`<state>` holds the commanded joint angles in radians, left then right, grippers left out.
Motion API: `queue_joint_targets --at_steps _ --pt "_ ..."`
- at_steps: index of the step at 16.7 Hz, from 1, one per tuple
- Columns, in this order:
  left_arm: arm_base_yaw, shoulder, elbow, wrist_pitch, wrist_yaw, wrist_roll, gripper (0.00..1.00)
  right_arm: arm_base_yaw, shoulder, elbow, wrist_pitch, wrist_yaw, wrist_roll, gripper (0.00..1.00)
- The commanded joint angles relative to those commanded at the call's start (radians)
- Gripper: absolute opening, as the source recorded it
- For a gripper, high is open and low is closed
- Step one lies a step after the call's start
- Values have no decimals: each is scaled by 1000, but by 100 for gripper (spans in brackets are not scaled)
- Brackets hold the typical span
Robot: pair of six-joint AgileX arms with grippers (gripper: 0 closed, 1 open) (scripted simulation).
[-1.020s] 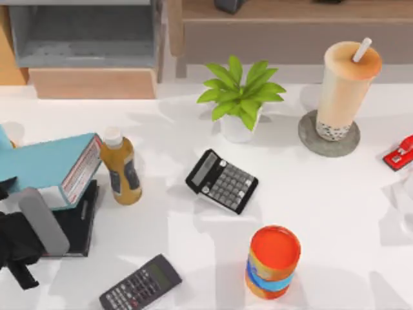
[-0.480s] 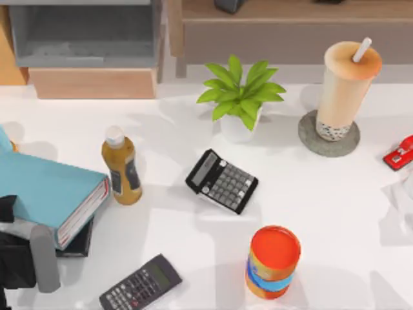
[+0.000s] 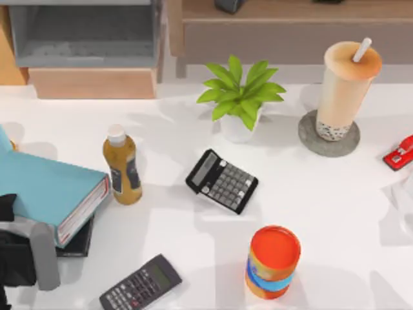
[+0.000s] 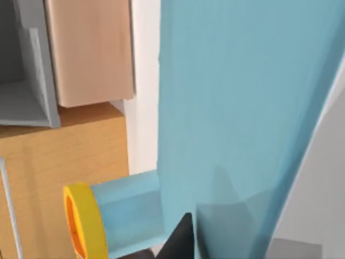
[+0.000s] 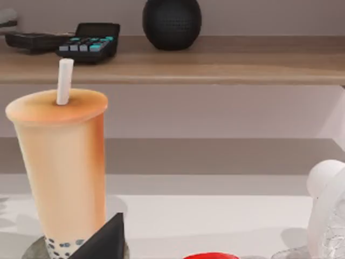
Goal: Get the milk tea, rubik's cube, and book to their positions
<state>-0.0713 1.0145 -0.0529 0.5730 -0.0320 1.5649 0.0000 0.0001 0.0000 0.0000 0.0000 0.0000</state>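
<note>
The teal book (image 3: 48, 190) lies nearly flat at the table's left edge, resting on a thin black book (image 3: 80, 239). My left gripper (image 3: 40, 252) is at the book's near corner, shut on the book. In the left wrist view the book's cover (image 4: 242, 108) runs past a dark fingertip (image 4: 180, 237). The milk tea (image 3: 345, 87) stands upright on a grey coaster (image 3: 310, 139) at the back right. In the right wrist view the milk tea (image 5: 62, 162) is close ahead, with a dark fingertip (image 5: 105, 237) of my right gripper beside its base. The rubik's cube is out of view.
An amber bottle (image 3: 122, 168) stands just right of the book. Two calculators (image 3: 221, 181) (image 3: 141, 283), an orange-and-blue can (image 3: 273, 261), a potted plant (image 3: 239, 97) and a red stapler (image 3: 400, 154) are spread over the table. An open grey cabinet (image 3: 84, 39) sits at the back left.
The book went from tilted up to lying on the black book, and my left gripper dropped toward the near edge with it. In the last half second almost nothing moved.
</note>
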Motion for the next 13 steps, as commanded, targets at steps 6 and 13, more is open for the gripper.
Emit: queue_joint_targets --at_steps 6,13 --pt "2 76 -9 59 2 -2 0 0 0 0 0 0 0 100" --pt "2 76 -9 59 2 -2 38 0 0 0 0 0 0 100"
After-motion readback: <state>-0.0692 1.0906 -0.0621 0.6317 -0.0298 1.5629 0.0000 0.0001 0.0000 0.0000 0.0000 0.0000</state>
